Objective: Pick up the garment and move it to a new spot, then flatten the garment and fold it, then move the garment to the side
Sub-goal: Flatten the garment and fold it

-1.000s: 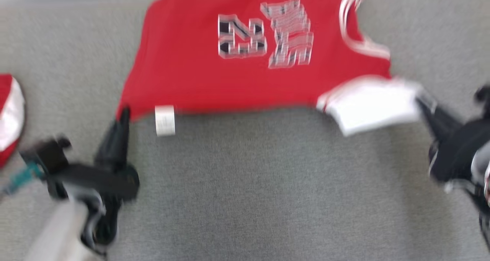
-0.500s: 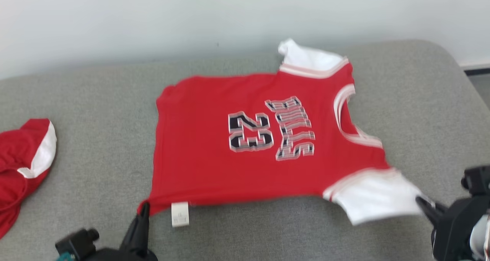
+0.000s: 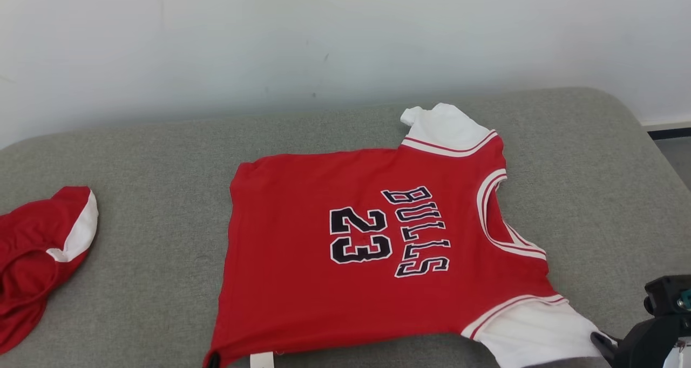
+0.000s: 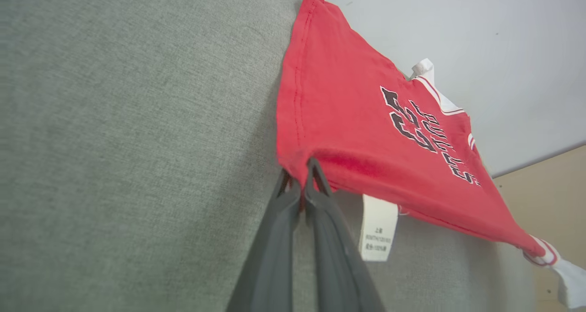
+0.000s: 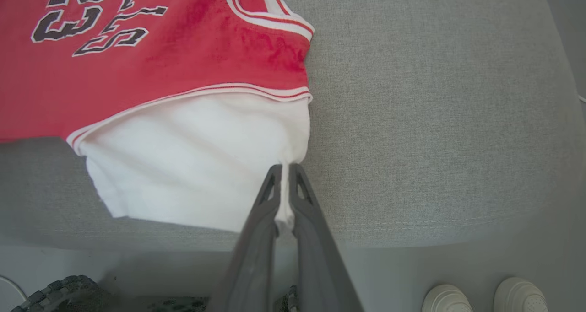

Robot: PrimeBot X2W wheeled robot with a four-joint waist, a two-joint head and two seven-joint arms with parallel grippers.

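Jersey (image 3: 302, 281) spread flat, print up, on grey cushion (image 3: 135, 157), pinched at two corners
Left gripper (image 4: 300, 179) clamped tight on red hem corner beside white tag (image 4: 377, 227); right gripper (image 5: 284, 177) clamped on near white sleeve (image 5: 192, 156); red-and-white garment (image 3: 32, 249) well apart at left

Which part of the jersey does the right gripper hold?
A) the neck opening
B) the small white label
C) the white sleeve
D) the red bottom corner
C: in the right wrist view the right gripper is shut on the edge of the white sleeve of the jersey.
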